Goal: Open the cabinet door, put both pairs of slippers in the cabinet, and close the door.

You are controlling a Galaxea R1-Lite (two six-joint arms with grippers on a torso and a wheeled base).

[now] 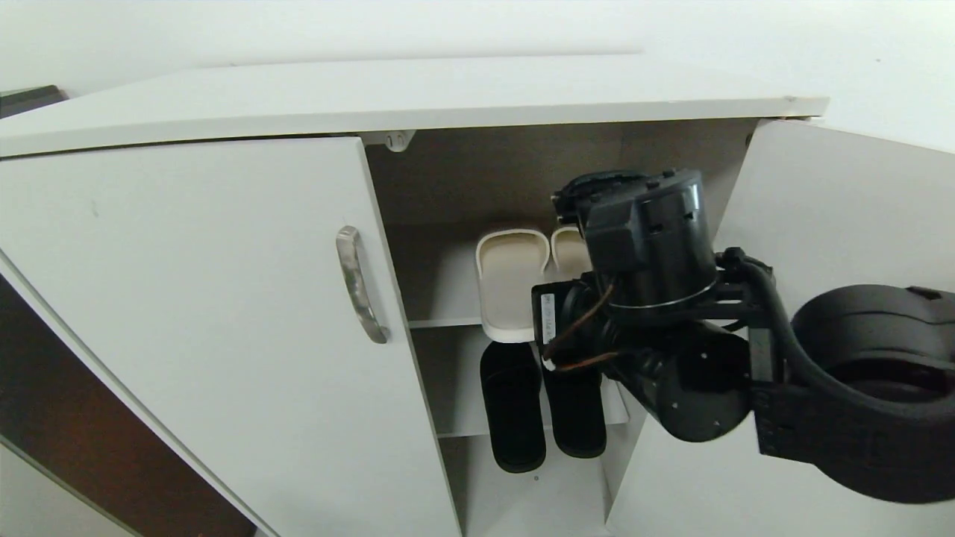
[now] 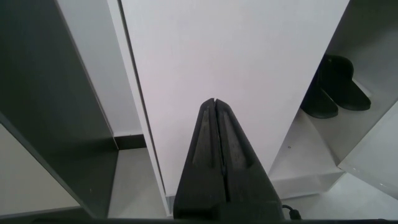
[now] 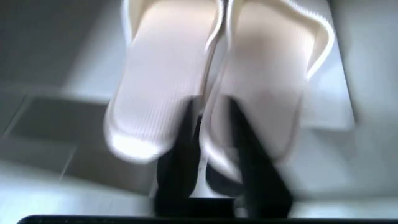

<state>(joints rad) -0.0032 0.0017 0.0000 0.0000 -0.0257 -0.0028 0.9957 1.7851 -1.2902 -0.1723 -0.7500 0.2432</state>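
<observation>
Right gripper, open and clear of the cream slippers, should back away and leave them on the upper shelf, though the heels overhang.

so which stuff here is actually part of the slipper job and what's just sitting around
Job: cabinet, its open right door, white slippers on the upper shelf, black slippers on the shelf below, right gripper at the white pair, left gripper, shut.
Lying about: dark object behind the cabinet's left end, brown surface beside the cabinet.
</observation>
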